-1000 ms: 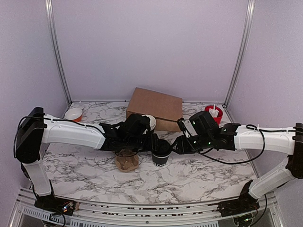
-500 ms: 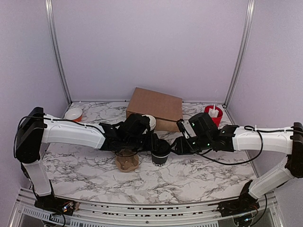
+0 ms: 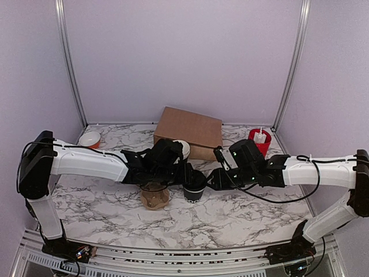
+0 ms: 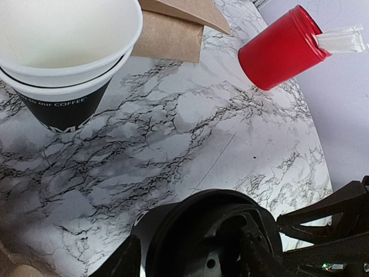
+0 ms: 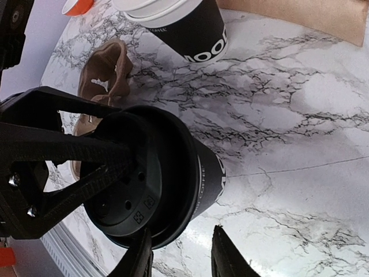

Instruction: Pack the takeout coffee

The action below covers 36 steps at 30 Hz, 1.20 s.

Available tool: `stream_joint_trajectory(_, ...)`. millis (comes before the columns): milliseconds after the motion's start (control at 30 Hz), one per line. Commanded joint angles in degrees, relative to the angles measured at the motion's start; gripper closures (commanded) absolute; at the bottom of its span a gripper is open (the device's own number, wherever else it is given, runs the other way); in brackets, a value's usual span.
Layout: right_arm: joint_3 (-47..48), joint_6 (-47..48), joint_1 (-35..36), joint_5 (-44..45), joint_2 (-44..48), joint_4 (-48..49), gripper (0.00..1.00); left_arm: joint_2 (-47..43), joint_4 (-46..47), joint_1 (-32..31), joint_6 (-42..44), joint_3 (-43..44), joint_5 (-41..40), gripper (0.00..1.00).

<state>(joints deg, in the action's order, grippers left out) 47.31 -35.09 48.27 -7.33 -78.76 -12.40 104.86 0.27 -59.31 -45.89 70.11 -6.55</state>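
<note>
The marble table (image 3: 242, 213) carries a cardboard box (image 3: 190, 130) at the back middle. A red cup (image 3: 260, 140) stands at the back right, well apart from a small bowl (image 3: 90, 139) at the back left. Stacked cups (image 3: 183, 149) stand upright just in front of the box. Near the middle the coffee (image 3: 194, 187) stands upright, lid on, with a brown carrier (image 3: 154, 197) just beside it on the left.

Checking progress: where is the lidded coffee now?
Top view, table centre: the coffee is just right of the brown carrier, in front of the box.
</note>
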Motion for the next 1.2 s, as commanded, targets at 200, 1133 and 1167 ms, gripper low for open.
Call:
stream_joint_trajectory(200,-3.7,2.1,1.5,1.7,-2.6,-8.7,0.67,1.3,-2.0,0.2,0.5,-1.0,-0.1,0.41)
stream_joint_trajectory(1133,-7.3,2.3,2.5,4.2,-6.7,-11.2,0.67,1.3,-2.2,0.4,0.5,-1.4,0.1,0.41)
stream_joint_trajectory(1167,-7.5,2.3,2.5,4.2,-6.7,-11.2,0.67,1.3,-2.3,0.5,0.5,-1.4,0.2,0.4)
